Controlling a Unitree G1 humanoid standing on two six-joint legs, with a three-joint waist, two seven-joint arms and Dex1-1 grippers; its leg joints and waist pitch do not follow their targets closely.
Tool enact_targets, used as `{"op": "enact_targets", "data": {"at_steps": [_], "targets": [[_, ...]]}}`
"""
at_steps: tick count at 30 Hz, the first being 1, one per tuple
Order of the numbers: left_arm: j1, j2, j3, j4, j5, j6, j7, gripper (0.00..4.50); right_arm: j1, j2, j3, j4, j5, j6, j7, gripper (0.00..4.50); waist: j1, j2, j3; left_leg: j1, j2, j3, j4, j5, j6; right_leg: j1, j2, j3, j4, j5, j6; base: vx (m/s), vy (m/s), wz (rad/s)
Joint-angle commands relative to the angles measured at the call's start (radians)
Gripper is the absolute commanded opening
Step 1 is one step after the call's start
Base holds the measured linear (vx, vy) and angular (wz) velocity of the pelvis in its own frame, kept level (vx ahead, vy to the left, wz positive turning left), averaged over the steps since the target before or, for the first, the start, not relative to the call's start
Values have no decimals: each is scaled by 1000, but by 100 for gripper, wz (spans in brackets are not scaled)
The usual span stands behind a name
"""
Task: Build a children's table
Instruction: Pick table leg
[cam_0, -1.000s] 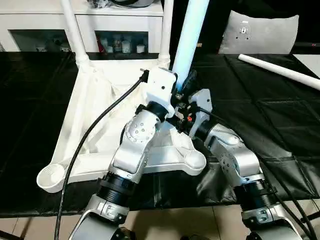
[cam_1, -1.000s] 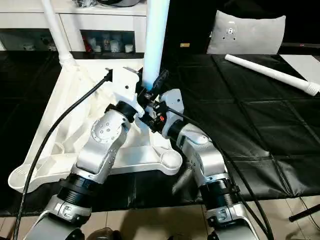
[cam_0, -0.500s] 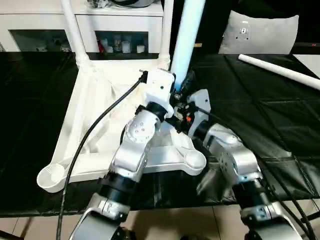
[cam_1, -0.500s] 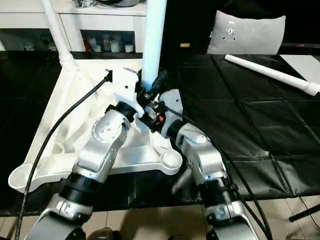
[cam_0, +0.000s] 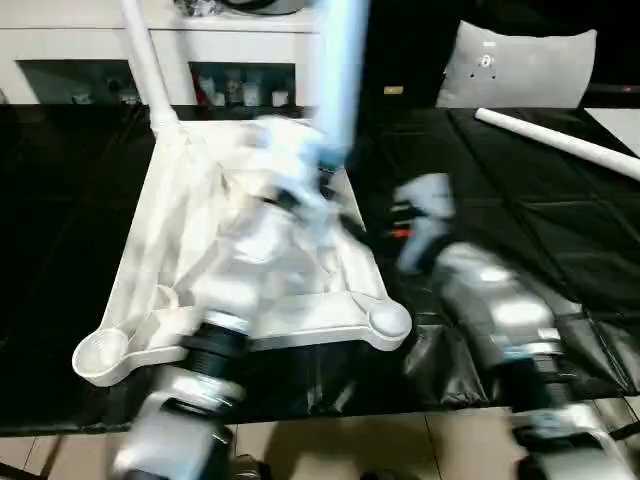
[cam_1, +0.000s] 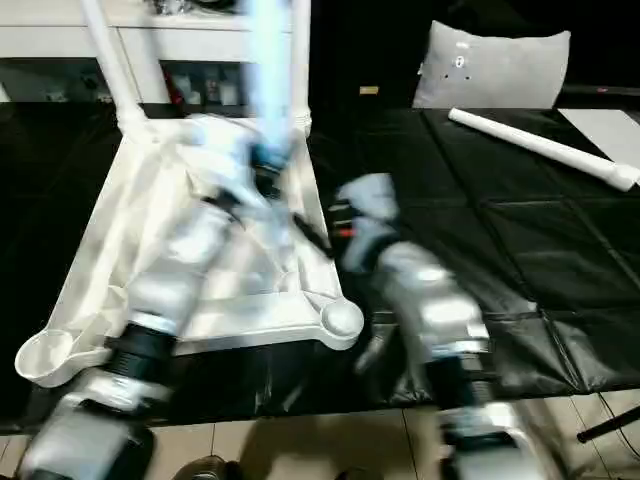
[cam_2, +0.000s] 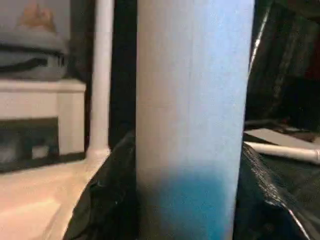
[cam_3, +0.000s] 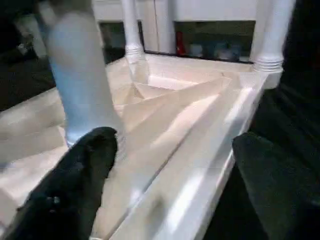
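White upturned children's table (cam_0: 200, 250) on black worktop (cam_0: 60, 200). Left gripper (cam_0: 325, 160) fingers pinching upright leg (cam_0: 340, 70); right gripper (cam_3: 170, 165) fingers spread beside it. Spare leg (cam_0: 560, 142) well apart; cabinet (cam_0: 240, 50) behind.

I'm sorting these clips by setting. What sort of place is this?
Probably an indoor room set up as a work area, perhaps a home or a lab. A white cabinet with glass doors and small items inside stands behind, a grey cushion lies nearby, and the table top rests on a black quilted mat over tiled floor.
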Motion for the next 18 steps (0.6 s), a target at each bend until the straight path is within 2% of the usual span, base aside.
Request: {"op": "enact_targets", "data": {"at_steps": [1, 3, 7, 12, 18], "targets": [[-39, -2, 23, -6, -77, 65, -47, 186, -17, -12, -50, -31, 69, 36, 22, 444, 1, -2, -80, 32, 39, -21, -65, -193, 18, 48, -61, 24, -65, -137, -203, 0, 0, 0], [-57, 19, 50, -15, -168, 157, -132, 186, -27, -32, -111, -37, 147, 101, 31, 450, 7, -4, -79, 36, 36, -18, -63, -189, 19, 48, -62, 24, -64, -155, -224, 0, 0, 0], [-55, 30, 68, -58, -258, 241, -210, 186, -43, -53, -153, -28, 202, 208, 29, 450, 7, -2, -78, 33, 37, -19, -64, -186, 15, 50, -62, 22, -64, -163, -228, 0, 0, 0], [-62, 36, 78, -80, -320, 312, -268, 186, -47, -71, -142, -30, 186, 267, 8, 450, 6, -2, -78, 31, 37, -19, -65, -180, 6, 52, -65, 22, -67, -178, -217, 0, 0, 0], [-72, 56, 76, -103, -382, 404, -335, 186, -48, -72, -138, -47, 207, 270, 36, 450, 5, -1, -78, 33, 37, -18, -65, -183, -3, 51, -64, 23, -67, -181, -214, 0, 0, 0]]}}
